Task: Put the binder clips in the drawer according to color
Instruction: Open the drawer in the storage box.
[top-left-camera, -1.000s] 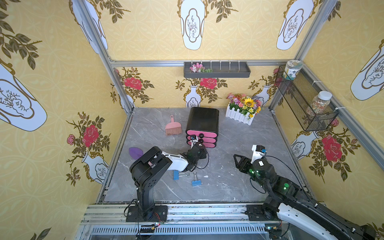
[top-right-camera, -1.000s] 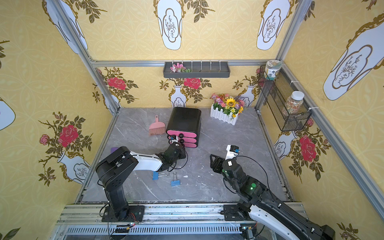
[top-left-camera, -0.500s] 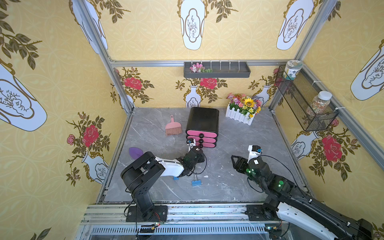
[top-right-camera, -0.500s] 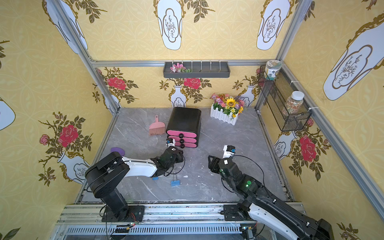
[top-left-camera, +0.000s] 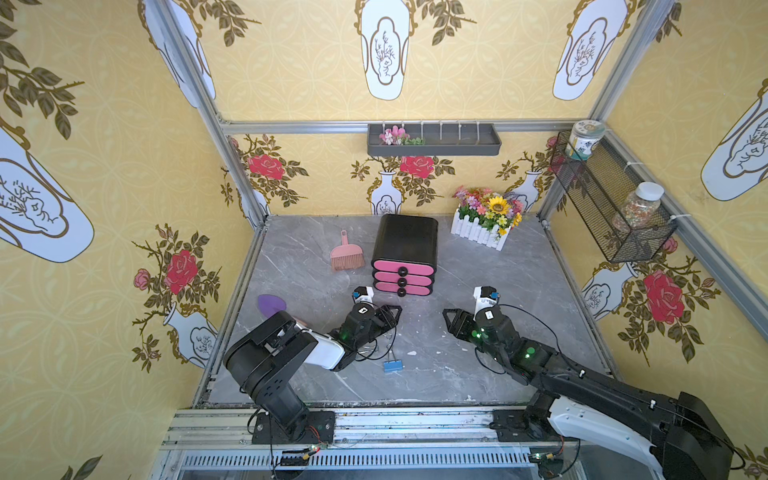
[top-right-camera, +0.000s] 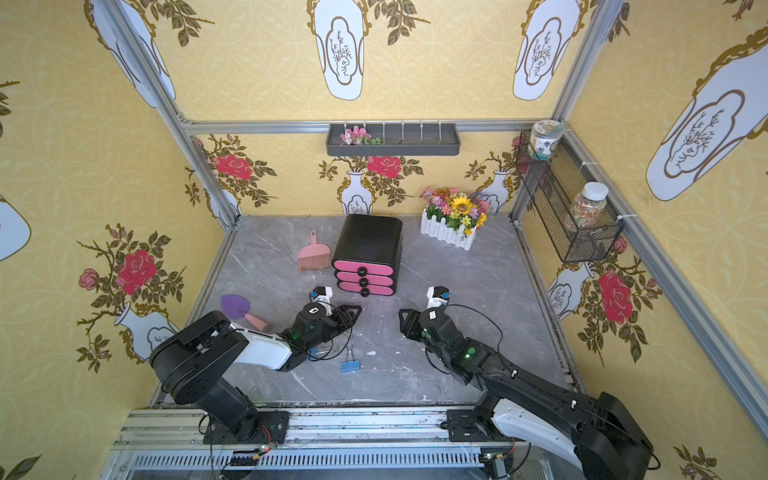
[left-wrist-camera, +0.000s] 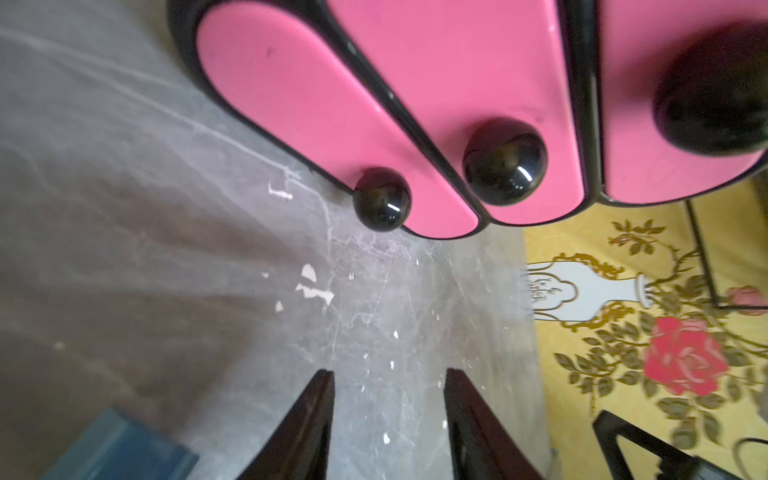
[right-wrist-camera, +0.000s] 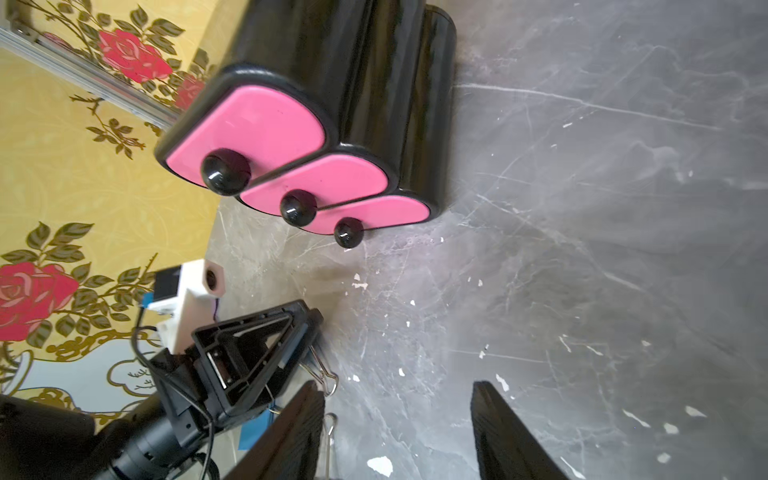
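Note:
The black drawer unit (top-left-camera: 405, 239) has three pink fronts with black knobs, all pushed in. One blue binder clip (top-left-camera: 392, 366) (top-right-camera: 350, 365) lies on the grey floor in front of it, free of both grippers. A second blue clip (right-wrist-camera: 253, 432) shows partly under my left gripper, and its wire loops (right-wrist-camera: 326, 376) stick out. My left gripper (top-left-camera: 395, 311) (left-wrist-camera: 388, 374) hangs low, a short way in front of the bottom drawer (left-wrist-camera: 316, 116), open and empty. My right gripper (top-left-camera: 446, 314) (right-wrist-camera: 397, 386) is open and empty, to the right of the left one and pointing toward it.
A pink hand brush (top-left-camera: 347, 257) lies left of the drawers. A purple scoop (top-left-camera: 270, 303) rests near the left wall. A white flower box (top-left-camera: 484, 226) stands at the back right. A wire basket (top-left-camera: 611, 208) with jars hangs on the right wall.
My left gripper has opened and drawn back from the drawer fronts toward the front of the floor. The right gripper has shifted slightly left.

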